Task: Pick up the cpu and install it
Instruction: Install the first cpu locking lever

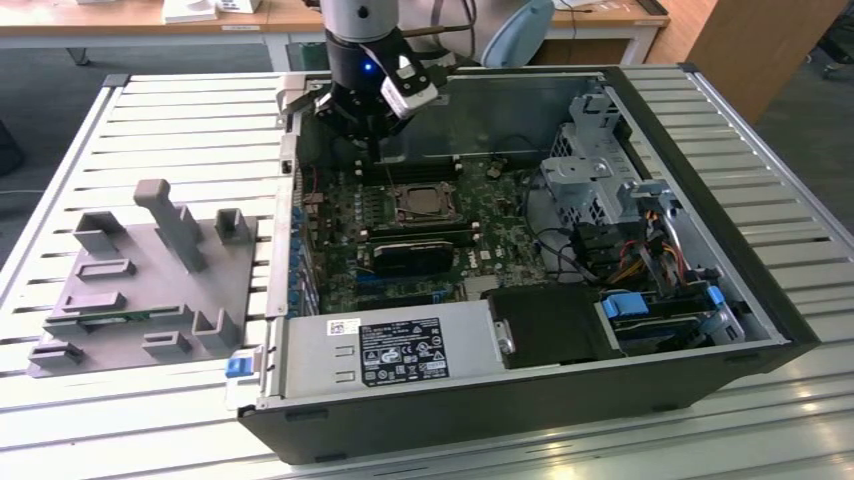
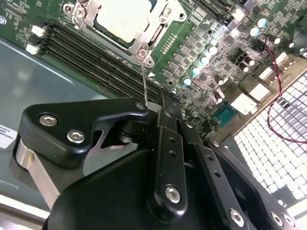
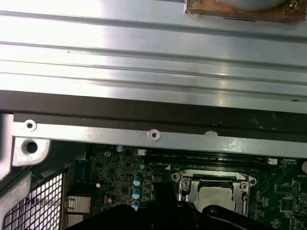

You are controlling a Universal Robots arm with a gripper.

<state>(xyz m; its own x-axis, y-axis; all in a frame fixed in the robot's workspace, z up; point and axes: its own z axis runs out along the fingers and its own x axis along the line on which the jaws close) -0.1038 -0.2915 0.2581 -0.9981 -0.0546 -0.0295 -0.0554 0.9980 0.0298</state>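
The cpu [image 1: 427, 204] lies flat in the motherboard socket, silver top up, with the metal frame around it; it also appears in both wrist views [image 2: 125, 17] [image 3: 218, 200]. My gripper [image 1: 378, 153] hangs inside the open computer case, just behind the socket and beside the memory slots. In the second wrist view the gripper [image 2: 160, 103] has its black fingers [image 2: 165, 139] pressed together. A thin wire socket lever [image 2: 144, 81] runs from the frame's corner up into the tips.
Grey fixture blocks [image 1: 147, 270] stand on the slatted table at the exterior view's left. Inside the case are the power supply [image 1: 387, 352], a drive cage [image 1: 594, 150], loose cables [image 1: 627, 250] and a black cooler [image 1: 407, 255]. The case wall [image 3: 153, 135] stands close behind the gripper.
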